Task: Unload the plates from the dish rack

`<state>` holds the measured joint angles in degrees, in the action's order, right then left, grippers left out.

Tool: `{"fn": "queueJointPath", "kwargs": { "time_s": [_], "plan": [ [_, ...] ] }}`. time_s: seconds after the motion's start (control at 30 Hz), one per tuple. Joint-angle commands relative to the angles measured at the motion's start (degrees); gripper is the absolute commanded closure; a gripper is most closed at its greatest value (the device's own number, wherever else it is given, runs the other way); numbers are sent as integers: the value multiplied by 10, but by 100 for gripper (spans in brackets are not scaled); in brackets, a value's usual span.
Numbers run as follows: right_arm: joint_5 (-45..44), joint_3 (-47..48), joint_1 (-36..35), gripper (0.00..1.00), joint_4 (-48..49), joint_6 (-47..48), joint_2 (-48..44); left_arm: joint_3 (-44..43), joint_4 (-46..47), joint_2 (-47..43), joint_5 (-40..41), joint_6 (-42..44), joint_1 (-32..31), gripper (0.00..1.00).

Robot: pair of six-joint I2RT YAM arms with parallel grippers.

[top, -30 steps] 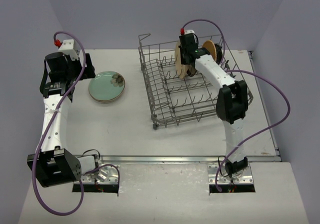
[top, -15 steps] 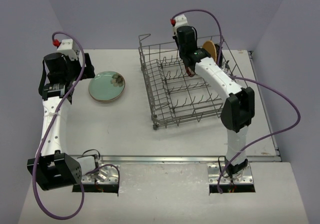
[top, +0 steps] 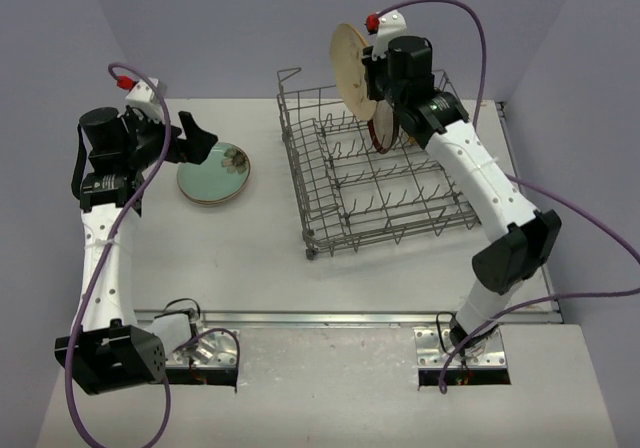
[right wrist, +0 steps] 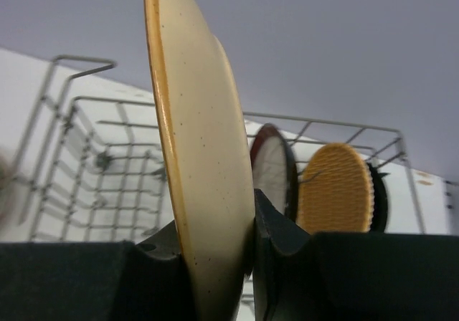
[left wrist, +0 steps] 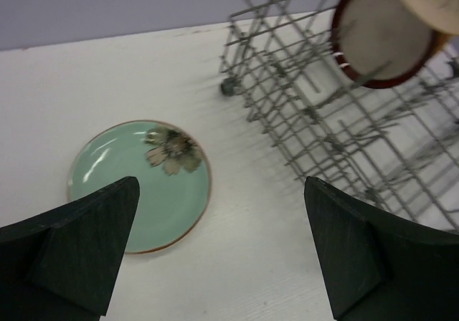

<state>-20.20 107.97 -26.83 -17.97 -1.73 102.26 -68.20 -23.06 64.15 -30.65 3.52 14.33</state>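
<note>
My right gripper (top: 372,76) is shut on the cream plate (top: 350,69), holding it on edge high above the back of the grey wire dish rack (top: 370,173). In the right wrist view the cream plate (right wrist: 197,163) stands between my fingers, with a dark-rimmed plate (right wrist: 272,169) and an orange-tan plate (right wrist: 334,188) upright in the rack (right wrist: 79,156) behind. My left gripper (top: 200,138) is open and empty above the mint green plate (top: 214,172), which lies on a small stack on the table. The left wrist view shows that green plate (left wrist: 140,185) and the rack (left wrist: 337,120).
The dark-rimmed plate (top: 381,128) stands in the rack's back row, under my right arm. The rack has a raised loop at its back left corner (top: 289,74). Grey walls close in the table at the back and sides. Purple cables hang from both arms.
</note>
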Motion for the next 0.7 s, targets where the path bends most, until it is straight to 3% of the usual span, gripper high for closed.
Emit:
{"fn": "queueJointPath", "kwargs": {
  "time_s": [0.0,0.27,0.67],
  "plan": [
    [222,-17,-6,100,3,-127,-115,-23,40,-25,-232,-37,-1,5],
    [514,-80,-8,100,-8,-242,-150,-30,39,-17,-337,-94,-11,6],
    [654,-141,-22,100,70,-377,-106,-8,53,16,-383,-150,-43,9]
  ]
}}
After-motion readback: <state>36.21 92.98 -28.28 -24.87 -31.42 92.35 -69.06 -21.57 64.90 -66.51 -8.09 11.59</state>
